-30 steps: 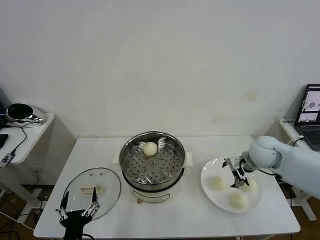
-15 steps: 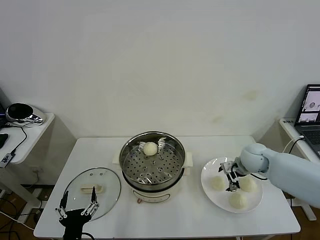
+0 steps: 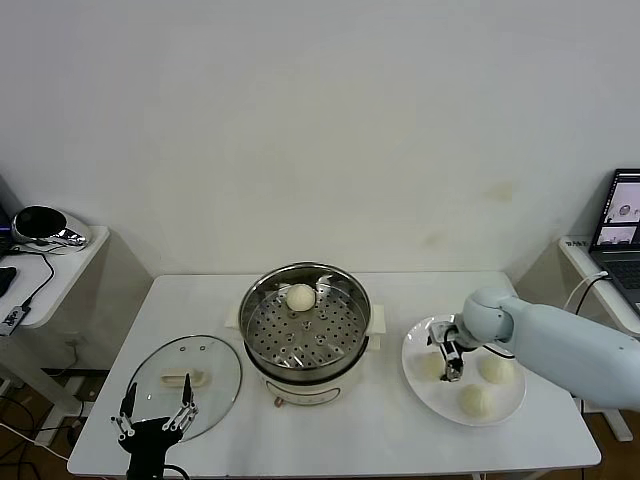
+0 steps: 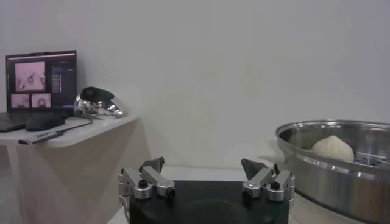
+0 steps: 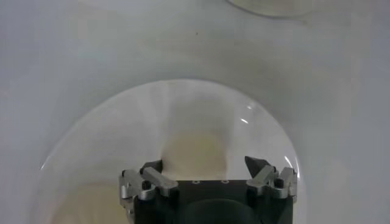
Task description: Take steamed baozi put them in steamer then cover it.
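One baozi (image 3: 300, 296) lies at the back of the steamer (image 3: 305, 340), seen in the left wrist view as baozi (image 4: 332, 148) inside the steel rim (image 4: 329, 167). Three baozi rest on the white plate (image 3: 415, 385): left (image 3: 430, 367), right (image 3: 498, 369), front (image 3: 476, 401). My right gripper (image 3: 446, 364) is down over the left one. In the right wrist view that baozi (image 5: 196, 152) sits between the spread fingers of the gripper (image 5: 204, 163), which is open. The cover (image 3: 185, 375) lies flat at the table's left. My left gripper (image 3: 155, 415) hovers open at its front edge.
A side table (image 3: 60, 262) with a shiny silver object (image 3: 45, 226) stands beyond the table's left end. A laptop (image 3: 622, 215) sits at far right. The plate lies close to the table's right front edge.
My right gripper has moved left across the plate, from beside the right-hand baozi to over the left one. The left arm has stayed still.
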Available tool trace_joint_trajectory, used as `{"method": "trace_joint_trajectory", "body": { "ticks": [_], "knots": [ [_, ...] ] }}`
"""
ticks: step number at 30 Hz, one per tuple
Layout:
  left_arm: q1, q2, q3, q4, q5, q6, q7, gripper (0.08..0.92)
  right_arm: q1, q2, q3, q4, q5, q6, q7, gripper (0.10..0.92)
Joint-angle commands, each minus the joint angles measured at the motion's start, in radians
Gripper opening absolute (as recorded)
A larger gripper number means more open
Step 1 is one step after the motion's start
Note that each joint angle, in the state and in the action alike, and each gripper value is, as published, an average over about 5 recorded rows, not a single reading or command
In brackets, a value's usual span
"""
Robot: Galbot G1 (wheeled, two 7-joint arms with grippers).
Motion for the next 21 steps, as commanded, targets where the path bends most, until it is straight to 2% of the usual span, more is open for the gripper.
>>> {"method": "trace_joint_trajectory", "body": {
  "ticks": [1, 6, 12, 21],
  "knots": [
    [0.001, 0.000, 0.001, -0.001, 0.000, -0.001, 0.000, 0.823, -0.010, 0.025, 0.003, -0.027, -0.002, -0.004, -0.004, 0.720],
    [0.004, 0.000, 0.002, -0.005, 0.000, 0.000, 0.000, 0.823, 0.001, 0.004, 0.011, -0.011, 0.000, -0.002, -0.024, 0.630],
    [0.006, -0.001, 0.005, -0.009, 0.002, -0.001, -0.001, 0.823, 0.040, -0.040, 0.016, 0.019, 0.009, 0.012, -0.062, 0.563],
    [0.010, 0.002, 0.009, -0.022, 0.003, 0.001, 0.000, 0.823, 0.229, -0.121, -0.048, 0.091, 0.096, 0.017, -0.107, 0.540]
  ]
}}
